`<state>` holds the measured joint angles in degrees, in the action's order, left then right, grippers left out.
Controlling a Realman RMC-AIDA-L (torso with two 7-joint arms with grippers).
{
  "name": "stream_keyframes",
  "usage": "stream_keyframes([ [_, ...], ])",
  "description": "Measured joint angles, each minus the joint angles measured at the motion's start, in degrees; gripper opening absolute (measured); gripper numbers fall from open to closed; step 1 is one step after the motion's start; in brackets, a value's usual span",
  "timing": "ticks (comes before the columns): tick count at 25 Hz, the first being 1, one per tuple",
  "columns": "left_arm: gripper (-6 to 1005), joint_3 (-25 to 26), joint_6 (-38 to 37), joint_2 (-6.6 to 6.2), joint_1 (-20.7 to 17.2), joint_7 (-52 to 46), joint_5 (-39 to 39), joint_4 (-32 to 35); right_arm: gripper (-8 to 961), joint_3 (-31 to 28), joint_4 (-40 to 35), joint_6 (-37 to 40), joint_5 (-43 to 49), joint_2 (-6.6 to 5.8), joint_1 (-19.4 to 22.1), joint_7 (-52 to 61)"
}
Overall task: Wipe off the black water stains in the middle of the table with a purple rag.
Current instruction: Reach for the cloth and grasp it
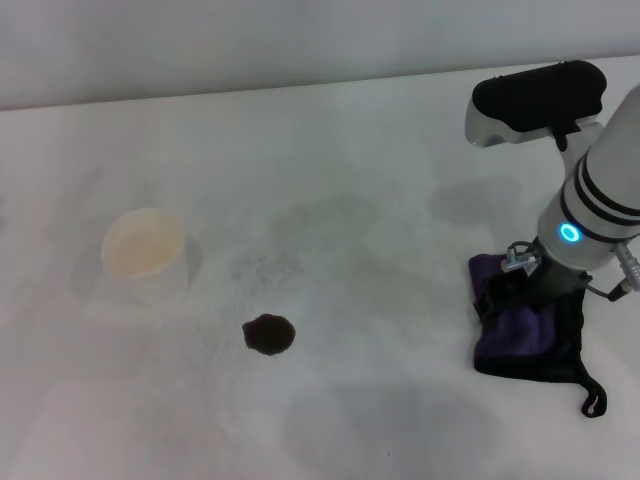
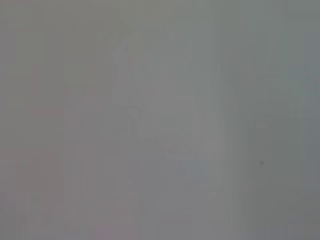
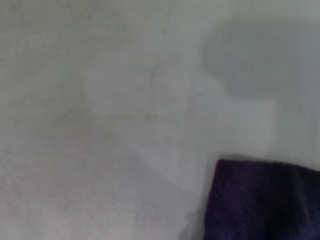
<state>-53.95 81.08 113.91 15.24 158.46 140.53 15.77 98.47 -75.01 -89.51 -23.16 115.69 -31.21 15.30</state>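
Note:
The black water stain (image 1: pixel 269 334) is a small dark blot on the white table (image 1: pixel 330 150), left of centre and toward the near side. The purple rag (image 1: pixel 522 330) lies crumpled at the right, its black loop (image 1: pixel 592 402) trailing toward the near edge. My right gripper (image 1: pixel 516 288) points down onto the rag's far left part and is in contact with the cloth. A corner of the rag (image 3: pixel 260 202) also shows in the right wrist view on bare table (image 3: pixel 100 125). The left gripper is out of view, and the left wrist view shows only plain grey.
A pale translucent cup (image 1: pixel 145 256) stands on the table to the left, beyond the stain. Faint grey marks (image 1: pixel 330 215) lie around the middle of the table. The table's far edge runs straight along the back.

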Motion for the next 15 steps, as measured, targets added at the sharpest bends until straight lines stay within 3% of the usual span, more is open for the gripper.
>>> stream_keyframes([
  [15,877,0.0,-0.2,-0.01,-0.1,0.0,0.1,-0.2,456,-0.5,5.7,-0.1,1.6,-0.22,-3.6,-0.7],
])
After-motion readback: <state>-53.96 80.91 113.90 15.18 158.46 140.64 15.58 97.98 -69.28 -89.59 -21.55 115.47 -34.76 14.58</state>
